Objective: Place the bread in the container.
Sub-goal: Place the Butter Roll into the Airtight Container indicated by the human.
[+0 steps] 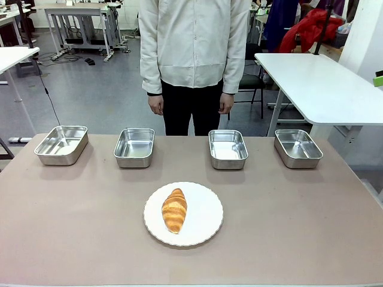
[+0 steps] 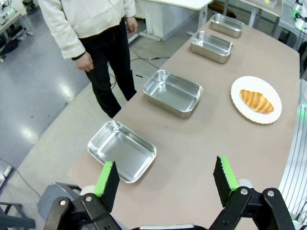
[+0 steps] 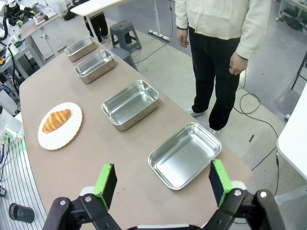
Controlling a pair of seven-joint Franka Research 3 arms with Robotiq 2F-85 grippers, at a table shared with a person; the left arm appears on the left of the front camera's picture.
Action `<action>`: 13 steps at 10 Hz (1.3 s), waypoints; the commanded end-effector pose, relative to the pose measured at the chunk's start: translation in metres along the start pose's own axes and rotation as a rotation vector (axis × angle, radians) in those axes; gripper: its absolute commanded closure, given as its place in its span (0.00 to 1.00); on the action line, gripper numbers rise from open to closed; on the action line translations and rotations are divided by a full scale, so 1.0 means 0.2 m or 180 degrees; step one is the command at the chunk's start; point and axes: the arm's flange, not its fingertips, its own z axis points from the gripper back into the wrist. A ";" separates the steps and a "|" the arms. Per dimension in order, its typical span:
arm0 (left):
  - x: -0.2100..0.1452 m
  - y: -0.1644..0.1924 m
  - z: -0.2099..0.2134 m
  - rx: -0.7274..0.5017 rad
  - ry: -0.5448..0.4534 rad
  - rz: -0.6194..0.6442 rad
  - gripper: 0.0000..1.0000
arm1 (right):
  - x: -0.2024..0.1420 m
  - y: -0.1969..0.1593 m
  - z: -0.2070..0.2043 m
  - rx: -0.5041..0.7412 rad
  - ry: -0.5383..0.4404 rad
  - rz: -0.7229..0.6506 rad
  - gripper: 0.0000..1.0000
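Note:
The bread (image 1: pixel 174 210), a golden-brown croissant, lies on a round white plate (image 1: pixel 203 215) in the near middle of the table. Beyond it, several identical shiny steel containers stand in a row: (image 1: pixel 61 144), (image 1: pixel 134 146), (image 1: pixel 228 148), (image 1: pixel 297 147); all are empty. My left gripper (image 2: pixel 165 177) hangs open high over the table's left end, near the end container (image 2: pixel 121 150), with the bread (image 2: pixel 256 101) far off. My right gripper (image 3: pixel 162 179) hangs open high over the right end, above the container (image 3: pixel 184 154); the bread (image 3: pixel 56 120) is far from it. Neither gripper holds anything.
A person stands at the far edge of the table, behind the middle containers, with both hands (image 1: pixel 156 105) (image 1: pixel 226 103) hanging at the sides. A white table (image 1: pixel 323 84) stands off to the right behind. Bare tabletop surrounds the plate.

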 end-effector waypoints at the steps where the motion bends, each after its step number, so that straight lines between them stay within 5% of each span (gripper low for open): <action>1: 0.00 0.00 0.01 -0.0015 -0.0015 -0.0044 0.00 | 0.01 0.00 0.00 -0.0001 -0.0012 0.0006 0.00; 13: 0.00 0.00 0.01 -0.0015 -0.0015 -0.0044 0.00 | 0.01 0.00 0.00 -0.0001 -0.0012 0.0006 0.00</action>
